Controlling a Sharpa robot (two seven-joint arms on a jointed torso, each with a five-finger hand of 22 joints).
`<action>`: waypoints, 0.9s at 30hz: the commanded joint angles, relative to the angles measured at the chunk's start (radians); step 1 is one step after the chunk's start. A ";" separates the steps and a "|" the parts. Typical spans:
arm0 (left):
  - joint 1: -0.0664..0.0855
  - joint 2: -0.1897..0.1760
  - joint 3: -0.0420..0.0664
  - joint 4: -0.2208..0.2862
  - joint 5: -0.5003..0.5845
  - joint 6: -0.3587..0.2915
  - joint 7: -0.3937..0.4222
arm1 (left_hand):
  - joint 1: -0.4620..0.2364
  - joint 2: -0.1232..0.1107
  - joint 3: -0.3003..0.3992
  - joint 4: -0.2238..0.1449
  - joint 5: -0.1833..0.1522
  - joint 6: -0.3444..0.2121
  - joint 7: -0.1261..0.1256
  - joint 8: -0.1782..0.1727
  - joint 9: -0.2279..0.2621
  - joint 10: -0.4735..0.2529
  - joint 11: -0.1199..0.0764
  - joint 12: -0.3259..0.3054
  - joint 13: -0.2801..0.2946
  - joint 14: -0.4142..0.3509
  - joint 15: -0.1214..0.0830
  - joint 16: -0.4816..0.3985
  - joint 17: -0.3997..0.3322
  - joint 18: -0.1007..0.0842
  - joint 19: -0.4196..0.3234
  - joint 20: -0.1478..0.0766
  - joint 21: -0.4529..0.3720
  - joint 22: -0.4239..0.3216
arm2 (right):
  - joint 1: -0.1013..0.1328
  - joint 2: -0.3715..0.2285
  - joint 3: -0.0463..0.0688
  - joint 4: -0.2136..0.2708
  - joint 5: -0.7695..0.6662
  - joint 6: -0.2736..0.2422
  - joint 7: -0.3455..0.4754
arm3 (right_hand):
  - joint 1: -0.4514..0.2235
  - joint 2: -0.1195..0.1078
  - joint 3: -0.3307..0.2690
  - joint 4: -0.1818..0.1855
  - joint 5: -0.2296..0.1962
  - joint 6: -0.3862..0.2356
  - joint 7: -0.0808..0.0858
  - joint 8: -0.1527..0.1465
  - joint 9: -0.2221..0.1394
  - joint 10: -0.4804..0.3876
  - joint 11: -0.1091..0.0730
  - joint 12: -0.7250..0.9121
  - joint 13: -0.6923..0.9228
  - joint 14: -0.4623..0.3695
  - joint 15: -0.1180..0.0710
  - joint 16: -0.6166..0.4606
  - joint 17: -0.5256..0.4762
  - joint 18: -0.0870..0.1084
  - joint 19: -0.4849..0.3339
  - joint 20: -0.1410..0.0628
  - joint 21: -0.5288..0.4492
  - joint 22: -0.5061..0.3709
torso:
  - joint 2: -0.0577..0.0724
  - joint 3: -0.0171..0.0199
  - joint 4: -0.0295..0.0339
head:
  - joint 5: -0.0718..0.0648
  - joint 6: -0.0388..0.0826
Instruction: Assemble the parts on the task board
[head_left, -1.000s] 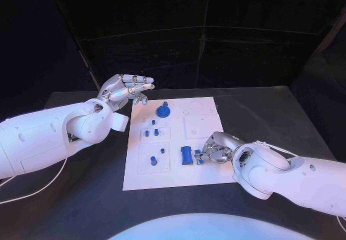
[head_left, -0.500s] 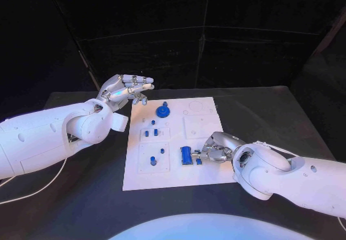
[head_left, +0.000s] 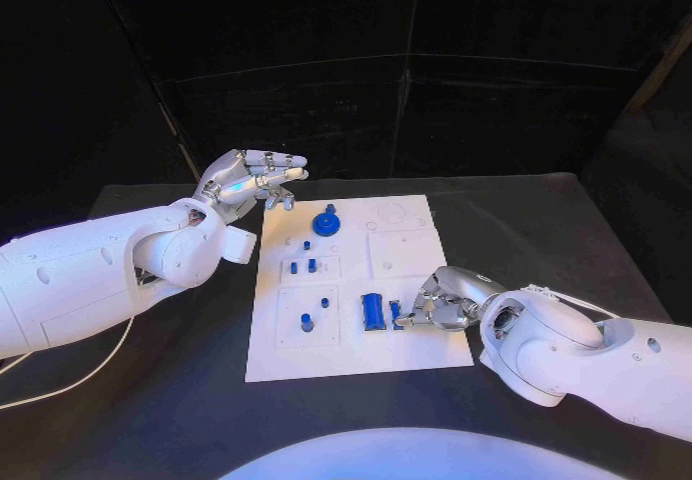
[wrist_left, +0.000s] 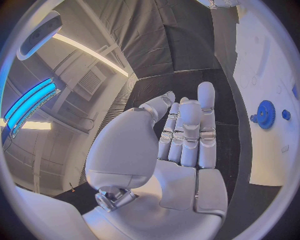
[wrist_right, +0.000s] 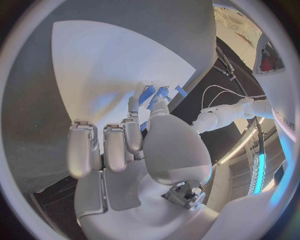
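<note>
Black table (head_left: 577, 230); blue part (head_left: 395, 314) touching right hand (head_left: 440, 300) fingers (head_left: 411, 320) (grip unclear).

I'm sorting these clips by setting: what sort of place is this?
Probably a robotics lab test cell: a black table against dark backdrop panels, a white task board carrying small blue parts such as a gear, and ceiling strip lights overhead.

Matt white task board (head_left: 346, 340), glossy blue plastic parts (head_left: 374, 310)
</note>
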 joint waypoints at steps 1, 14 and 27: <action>0.001 0.002 0.001 -0.002 0.002 0.004 0.010 | -0.002 0.005 -0.007 -0.001 -0.004 -0.005 0.002 0.003 -0.001 -0.005 -0.001 0.006 0.000 0.001 0.006 0.005 -0.001 0.013 0.004 0.004 -0.005 -0.001 | 0.001 -0.005 0.000 0.007 -0.015 0.048 0.029 | 0.022 0.004 0.001 -0.010 -0.005 -0.010 0.000 0.006 0.002 0.002 0.002 0.001 0.015 0.064 -0.005 -0.006 0.043 -0.014 0.022 -0.007 0.004 0.049 | 0.000 -0.0003 0.0000 | -0.003 0.001; 0.001 0.006 0.001 -0.004 0.002 0.004 0.010 | -0.001 0.006 -0.006 -0.001 -0.004 -0.005 0.001 0.003 -0.001 -0.005 -0.001 0.006 0.000 0.002 0.006 0.005 0.001 0.013 0.004 0.004 -0.005 -0.001 | 0.001 0.010 0.000 -0.018 -0.016 0.057 0.022 | 0.038 0.013 0.004 -0.018 0.004 -0.011 0.000 0.008 0.006 0.003 0.002 0.001 0.016 0.064 -0.005 -0.006 0.043 -0.014 0.022 -0.007 0.003 0.049 | 0.001 -0.0011 0.0014 | -0.001 0.002; 0.001 0.006 0.001 -0.004 0.002 0.003 0.008 | -0.001 0.006 -0.006 -0.001 -0.004 -0.005 0.001 0.003 -0.001 -0.005 -0.001 0.006 0.000 0.002 0.006 0.005 0.001 0.013 0.004 0.004 -0.005 -0.001 | 0.001 0.029 0.000 -0.042 -0.016 0.056 0.007 | 0.036 0.033 0.003 -0.012 0.030 -0.013 -0.001 0.009 0.010 0.004 0.001 0.001 0.018 0.064 -0.005 -0.006 0.043 -0.014 0.022 -0.007 0.004 0.050 | 0.001 0.0002 0.0006 | 0.003 -0.001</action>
